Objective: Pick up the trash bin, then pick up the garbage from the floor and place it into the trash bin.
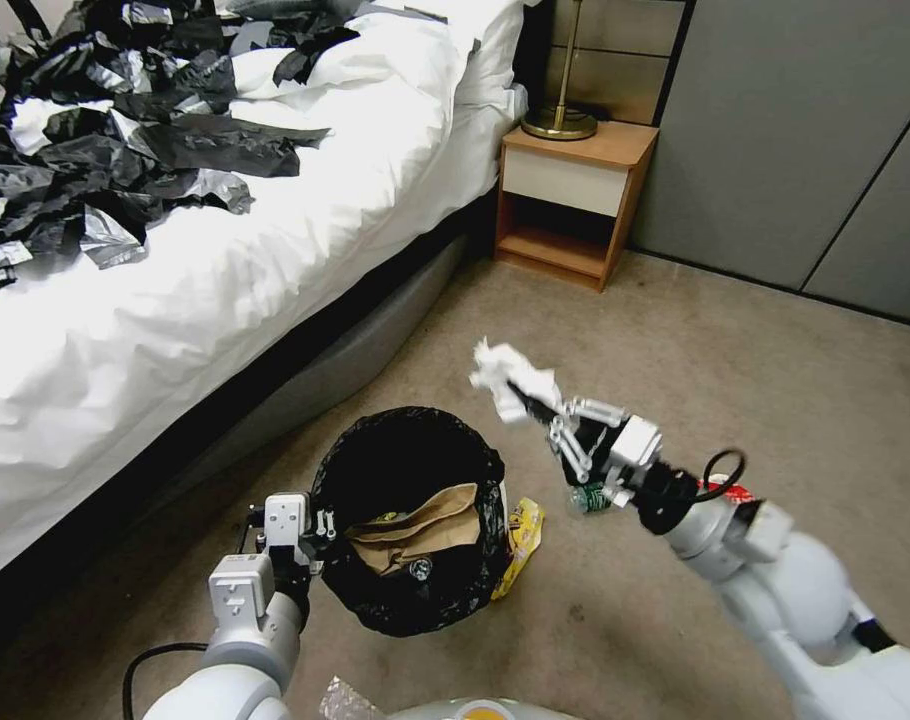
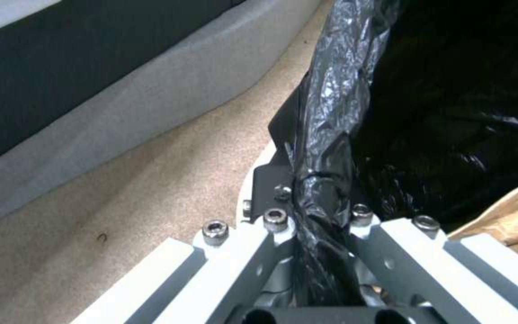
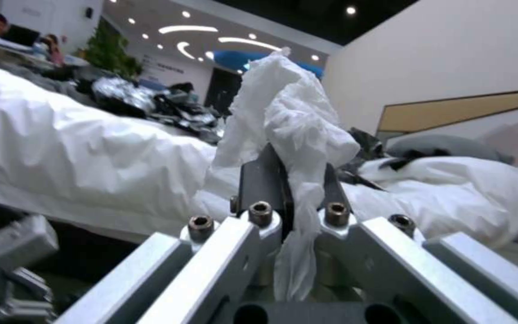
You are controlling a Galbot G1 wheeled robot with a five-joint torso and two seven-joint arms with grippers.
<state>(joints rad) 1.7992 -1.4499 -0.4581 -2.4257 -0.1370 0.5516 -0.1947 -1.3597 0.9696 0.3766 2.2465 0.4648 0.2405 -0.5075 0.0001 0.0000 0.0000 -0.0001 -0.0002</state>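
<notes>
Over on the left there's the bed (image 1: 155, 330) with its rumpled white duvet and a heap of crinkly black and silvery scraps (image 1: 105, 130) on top. Lower down, the left gripper (image 1: 320, 528) is pinched onto the rim of the trash bin (image 1: 415, 600), fingers squeezing the crinkled black liner; in the left wrist view the plastic is bunched tight between them (image 2: 316, 198). The bin itself is mostly swallowed by the bag, so you barely see any white. Inside sits a creased brown paper bag (image 1: 425, 525), and a yellow wrapper (image 1: 522, 535) lies on the beige carpet touching the bin. Further right, the right gripper (image 1: 530, 400) hangs above the floor, clamped on a crumpled white tissue (image 1: 505, 375). Behind its arm a bottle (image 1: 587, 498) and something red (image 1: 735, 492) are mostly hidden.
</notes>
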